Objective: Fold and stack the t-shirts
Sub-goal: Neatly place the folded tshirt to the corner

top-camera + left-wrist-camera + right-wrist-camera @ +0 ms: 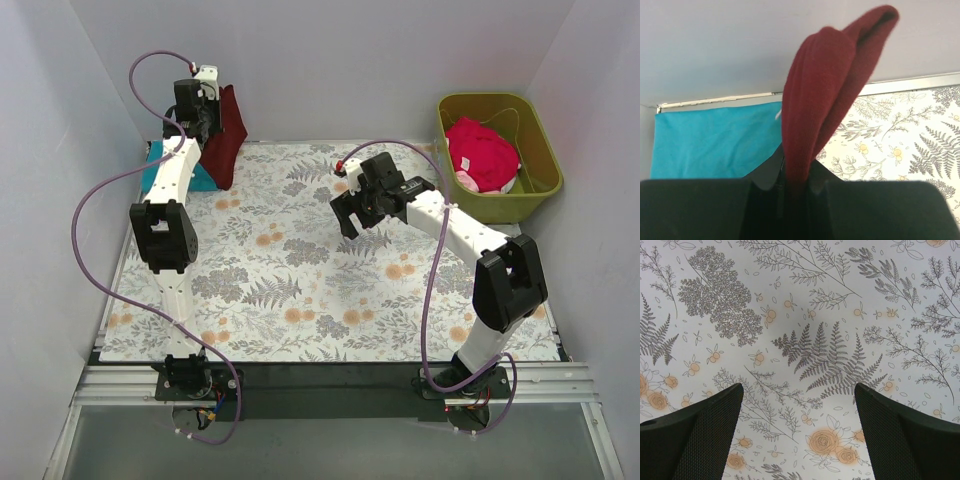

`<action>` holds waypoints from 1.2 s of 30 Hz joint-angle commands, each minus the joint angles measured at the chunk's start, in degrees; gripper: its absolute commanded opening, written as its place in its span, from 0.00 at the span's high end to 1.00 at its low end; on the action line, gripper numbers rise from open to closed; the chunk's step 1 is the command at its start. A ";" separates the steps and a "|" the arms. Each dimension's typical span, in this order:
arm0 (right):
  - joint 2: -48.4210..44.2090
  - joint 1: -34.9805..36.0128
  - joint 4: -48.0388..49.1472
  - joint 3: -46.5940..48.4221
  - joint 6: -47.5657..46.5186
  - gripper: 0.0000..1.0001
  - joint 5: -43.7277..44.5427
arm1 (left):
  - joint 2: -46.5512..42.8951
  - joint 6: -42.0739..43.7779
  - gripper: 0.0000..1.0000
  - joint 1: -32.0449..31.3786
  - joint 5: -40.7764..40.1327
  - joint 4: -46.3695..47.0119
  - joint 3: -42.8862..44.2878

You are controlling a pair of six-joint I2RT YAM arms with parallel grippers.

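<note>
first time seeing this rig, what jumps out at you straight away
The dark maroon t-shirt hangs in the air at the table's far left corner, pinched in the left jaws, by a teal t-shirt lying flat on the table. At the far right, a bright red-pink t-shirt sits bunched in the olive-green tub. The right jaws hang open over the middle of the floral tablecloth, holding nothing.
</note>
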 commanded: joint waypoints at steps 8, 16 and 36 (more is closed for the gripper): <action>-2.48 -0.04 1.02 -0.66 -0.81 0.02 0.62 | -5.04 0.05 1.00 -0.04 0.00 1.45 3.47; -2.04 -0.04 1.02 -0.92 -0.64 0.02 0.62 | -5.47 -0.57 1.00 -0.04 -0.09 0.13 5.06; 0.86 -0.04 1.02 -0.13 0.33 0.02 0.27 | -3.11 1.54 1.00 3.30 -3.87 0.39 2.41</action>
